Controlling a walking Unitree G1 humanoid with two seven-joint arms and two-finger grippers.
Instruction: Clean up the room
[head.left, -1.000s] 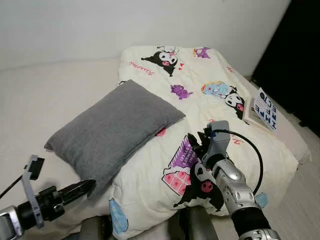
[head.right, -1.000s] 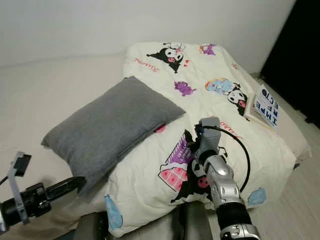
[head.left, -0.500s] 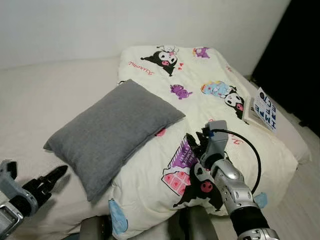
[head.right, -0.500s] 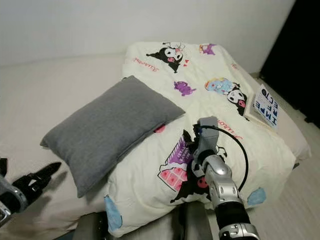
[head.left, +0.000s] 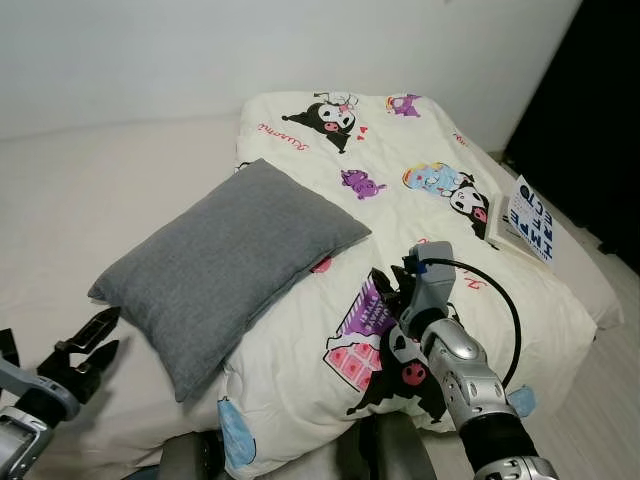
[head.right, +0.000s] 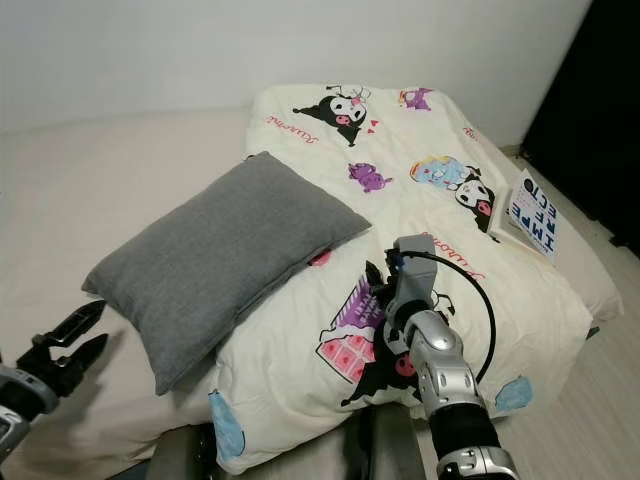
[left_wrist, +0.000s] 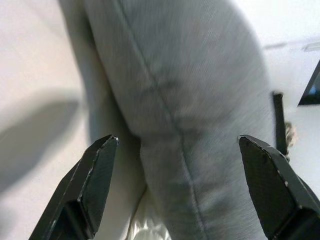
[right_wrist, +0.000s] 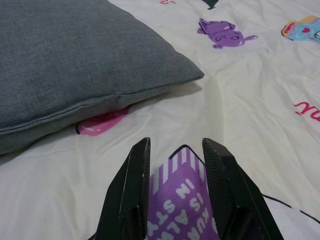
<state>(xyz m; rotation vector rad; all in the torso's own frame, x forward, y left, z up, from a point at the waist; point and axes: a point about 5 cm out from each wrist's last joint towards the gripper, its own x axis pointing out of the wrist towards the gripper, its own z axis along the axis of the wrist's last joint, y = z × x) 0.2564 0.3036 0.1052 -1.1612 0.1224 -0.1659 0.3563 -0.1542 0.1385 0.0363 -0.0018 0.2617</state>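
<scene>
A grey pillow (head.left: 230, 260) lies askew on the bed, its right end overlapping a cream cartoon-print blanket (head.left: 400, 150). My left gripper (head.left: 108, 332) is open at the lower left, just short of the pillow's near left corner. In the left wrist view, the pillow's seamed edge (left_wrist: 175, 125) lies straight ahead between its wide-spread fingers (left_wrist: 95, 170). My right gripper (right_wrist: 177, 142) is open only a little, its fingertips low over the blanket's purple print (right_wrist: 182, 200), beside the pillow's right corner (right_wrist: 190, 75).
An open book (head.left: 528, 218) with bold lettering lies on the blanket's right edge. The bare cream mattress (head.left: 80, 200) stretches to the left of the pillow. A white wall runs behind the bed, and a dark opening (head.left: 600, 100) stands at the right.
My left gripper has drawn back from the pillow's near corner to the lower left, and now points at the pillow with its fingers spread. The right arm has not moved.
</scene>
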